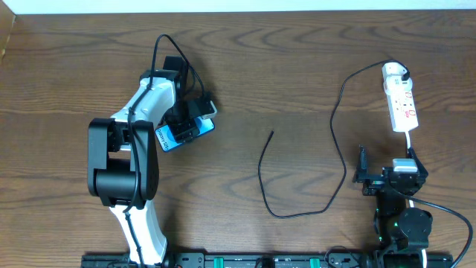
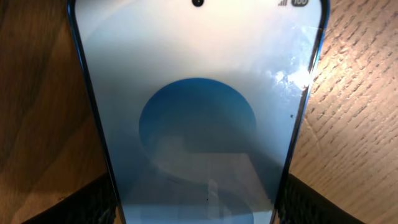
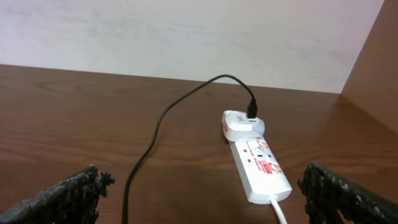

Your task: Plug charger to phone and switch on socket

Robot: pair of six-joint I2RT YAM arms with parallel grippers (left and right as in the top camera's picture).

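Observation:
The phone [image 1: 169, 138], blue-screened with a black frame, lies on the table at the left under my left gripper [image 1: 190, 119]. It fills the left wrist view, where the phone [image 2: 198, 93] sits between the black fingers [image 2: 87, 202], both pressed against its long edges. The charger cable [image 1: 262, 179] curls across the middle, its free tip [image 1: 272, 133] lying bare on the wood. Its other end runs to a white plug [image 3: 239, 124] in the socket [image 3: 261, 168], a white strip with red marks at the far right. My right gripper [image 1: 388, 170] stands open just short of the socket [image 1: 404, 108].
The table [image 1: 297, 67] is dark wood. A pale wall runs along its far edge. The socket's white cord [image 3: 278, 208] trails toward my right gripper [image 3: 205, 199]. The left arm's black body [image 1: 123, 160] covers the near left.

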